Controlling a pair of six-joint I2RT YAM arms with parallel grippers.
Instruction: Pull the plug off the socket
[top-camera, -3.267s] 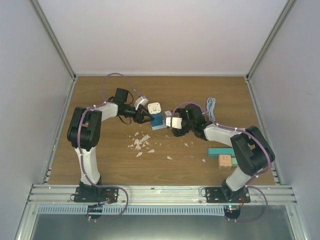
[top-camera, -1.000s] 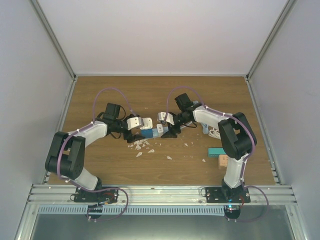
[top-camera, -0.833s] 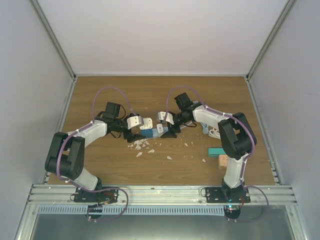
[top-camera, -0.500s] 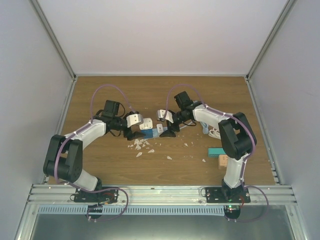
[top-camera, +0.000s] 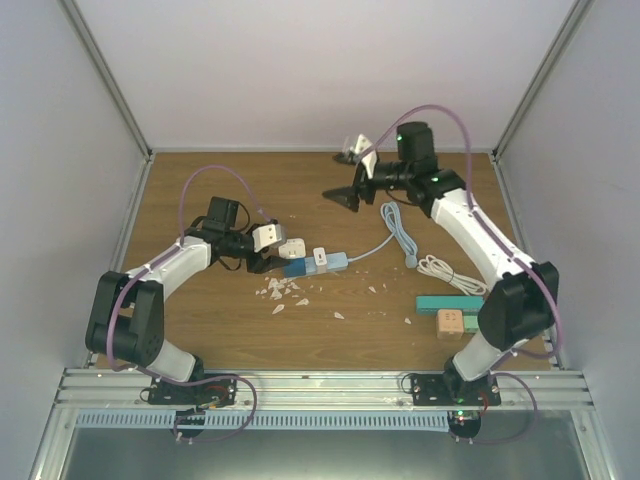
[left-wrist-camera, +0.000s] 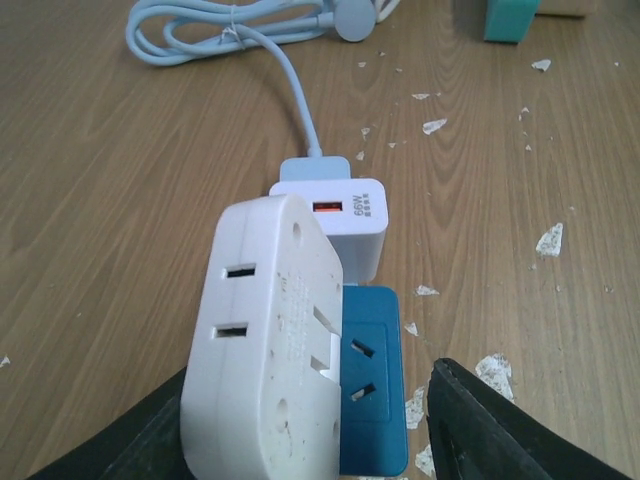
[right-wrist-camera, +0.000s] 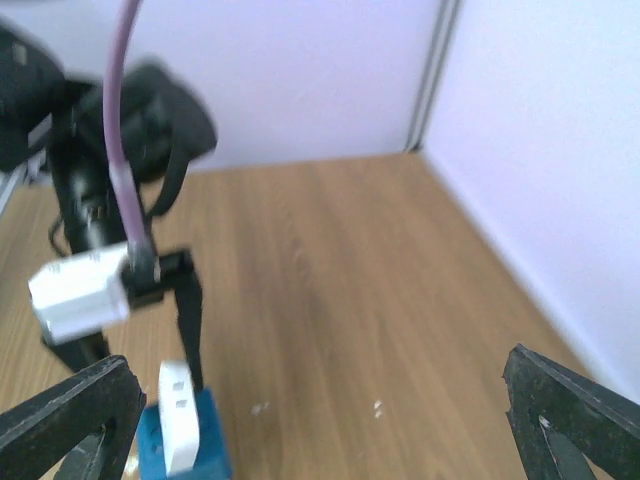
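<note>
Two hands: one is kept low on the bench (top-camera: 250, 335), and one is held high near the back wall.
Left hand (left-wrist-camera: 300, 420): it is set partly open around the white socket block (left-wrist-camera: 265, 340) and the blue socket (left-wrist-camera: 372, 390). A thin gap can be seen beside one finger (left-wrist-camera: 480, 425), so nothing is squeezed.
Right hand (top-camera: 350, 175): it is held up in the air and opened wide, and nothing is held.
Plug (left-wrist-camera: 335, 225): the white plug is plugged into the pale blue part just beyond the blue socket. The holes in the blue face can be seen.
Cable (left-wrist-camera: 298, 105): it is pale blue and joined to the far end of the pale blue part, and its loops are laid farther back.
Chips (top-camera: 280, 290): small white bits are scattered just beside the left hand.
</note>
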